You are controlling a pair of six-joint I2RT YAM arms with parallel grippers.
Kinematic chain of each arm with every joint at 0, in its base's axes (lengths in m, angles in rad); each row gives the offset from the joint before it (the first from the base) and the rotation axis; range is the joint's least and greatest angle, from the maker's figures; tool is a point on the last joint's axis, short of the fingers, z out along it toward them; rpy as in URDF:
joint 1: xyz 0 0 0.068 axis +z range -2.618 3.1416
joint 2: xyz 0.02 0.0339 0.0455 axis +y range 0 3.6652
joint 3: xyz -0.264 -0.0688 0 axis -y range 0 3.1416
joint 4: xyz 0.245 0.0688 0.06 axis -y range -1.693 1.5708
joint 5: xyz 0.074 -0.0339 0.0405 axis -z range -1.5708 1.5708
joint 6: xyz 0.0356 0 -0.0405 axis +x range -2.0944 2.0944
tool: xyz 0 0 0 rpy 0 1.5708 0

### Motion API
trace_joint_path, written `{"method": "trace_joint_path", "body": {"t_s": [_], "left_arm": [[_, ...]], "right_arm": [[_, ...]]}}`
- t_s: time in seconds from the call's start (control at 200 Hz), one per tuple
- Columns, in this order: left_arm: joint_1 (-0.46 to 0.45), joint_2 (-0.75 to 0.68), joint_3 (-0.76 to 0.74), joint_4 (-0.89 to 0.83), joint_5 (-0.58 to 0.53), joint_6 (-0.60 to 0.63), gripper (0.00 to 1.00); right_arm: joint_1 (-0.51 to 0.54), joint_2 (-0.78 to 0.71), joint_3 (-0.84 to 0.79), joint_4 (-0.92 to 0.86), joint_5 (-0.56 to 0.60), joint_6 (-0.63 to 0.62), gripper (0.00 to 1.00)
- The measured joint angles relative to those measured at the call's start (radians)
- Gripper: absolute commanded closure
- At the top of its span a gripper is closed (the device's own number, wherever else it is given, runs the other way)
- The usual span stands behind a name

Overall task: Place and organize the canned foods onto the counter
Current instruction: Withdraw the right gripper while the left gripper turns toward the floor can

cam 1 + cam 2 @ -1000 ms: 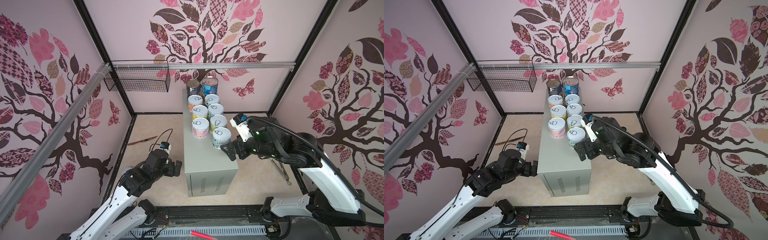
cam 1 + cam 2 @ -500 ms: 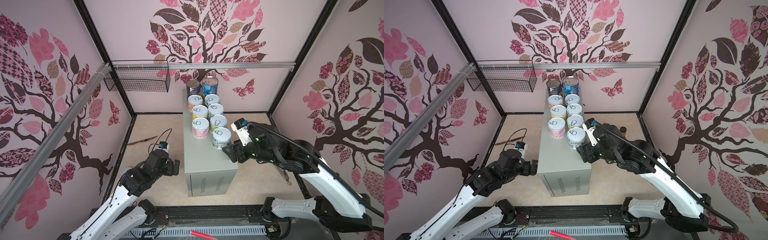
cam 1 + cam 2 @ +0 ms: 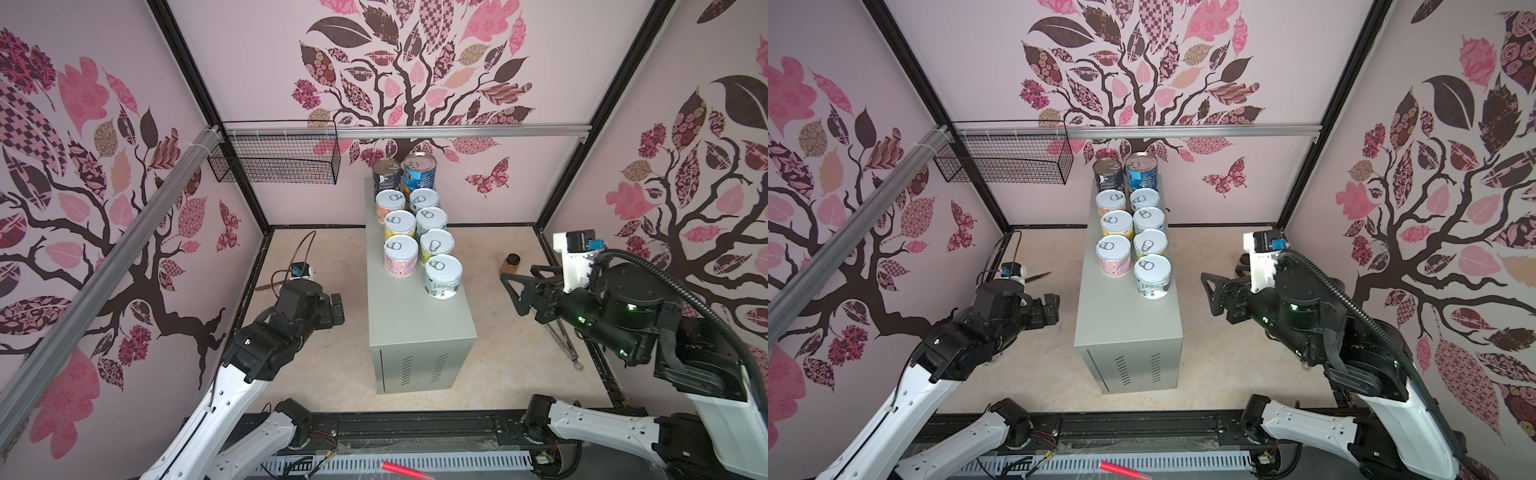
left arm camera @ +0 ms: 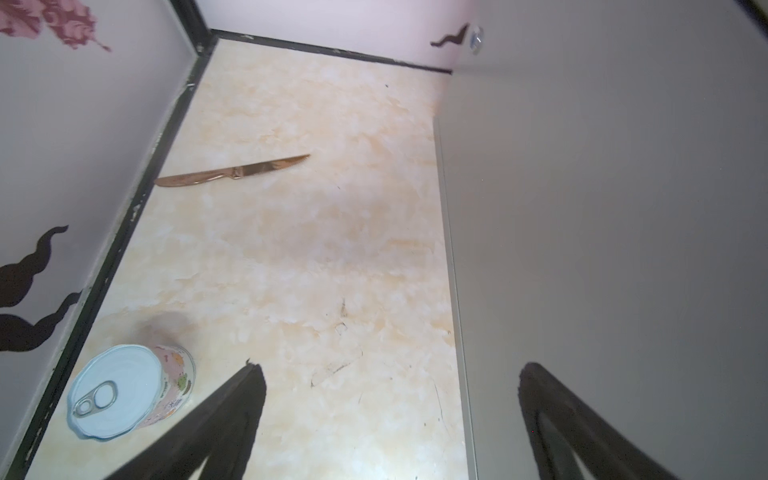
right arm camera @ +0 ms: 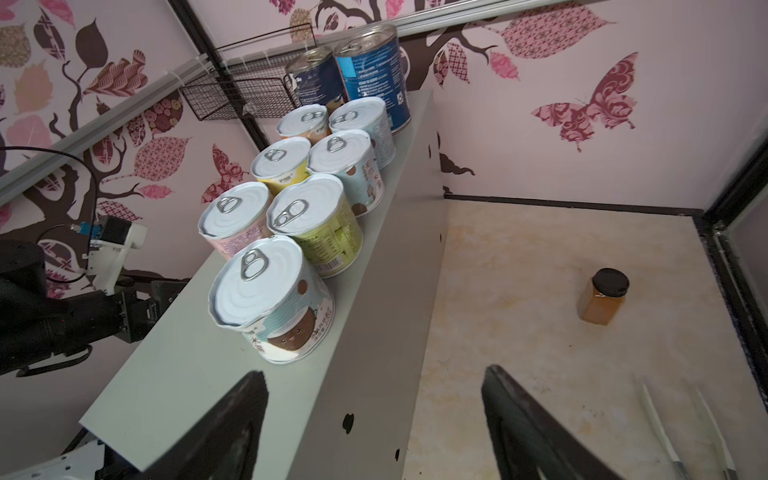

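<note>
Canned foods (image 3: 431,220): nine upright on the grey bench (image 3: 415,328), one upright on the floor (image 4: 311,249). Hard to see, nearest first. Floor can (image 4: 129,390) shown only by the left wrist view, just beside the black wall edge (image 4: 124,216) and near one finger (image 4: 232,415) of the left gripper (image 4: 390,370); out of sight in both top views (label pinkish, print too blurred to read). Tongs (image 5: 681,428) on the floor cut off by the right wrist view's edge. Knife (image 4: 232,172) flat on the floor beyond the floor can, tip toward the bench. Amber jar (image 3: 512,266) on the floor right of the bench, in a top view partly covered by the right gripper.

Every long axis vertical, pull-tab lids facing up. On the bench, two files running lengthwise toward the back wall (image 3: 478,83), all on the farther part of the top: nearest can (image 3: 443,276) heading the right file alone, then pink can (image 3: 401,255) beside green can (image 3: 436,246), two more short pairs packed close behind, last the tall dark can (image 3: 386,174) and tall blue can (image 3: 419,170) at the far end.

High above the floor beside the bench's left flank, left gripper spread wide, released, grasping nothing, touching nothing. Off the bench's right side, right gripper (image 5: 374,374) well apart from the nearest can, jaws apart, likewise released and empty.
</note>
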Motion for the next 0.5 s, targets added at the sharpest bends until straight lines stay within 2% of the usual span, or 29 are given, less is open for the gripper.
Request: {"method": "trace_joint_path", "body": {"t_s": [0.17,0.315,0.375,0.5], "left_arm": [[0.197,0.04,0.011,0.001,0.135,-0.009,0.02],[0.257,0.076,0.011,0.001,0.18,-0.014,0.02],[0.27,0.084,0.011,0.001,0.189,-0.017,0.02],[0.291,0.084,0.011,0.001,0.186,-0.022,0.02]], "right_arm": [[0.0,-0.044,-0.134,0.054,0.142,0.0,0.14],[-0.043,-0.032,-0.193,0.119,0.198,-0.018,0.1],[-0.135,-0.014,-0.201,0.154,0.163,-0.027,0.07],[-0.49,0.024,-0.263,0.26,-0.052,-0.022,0.08]]}}
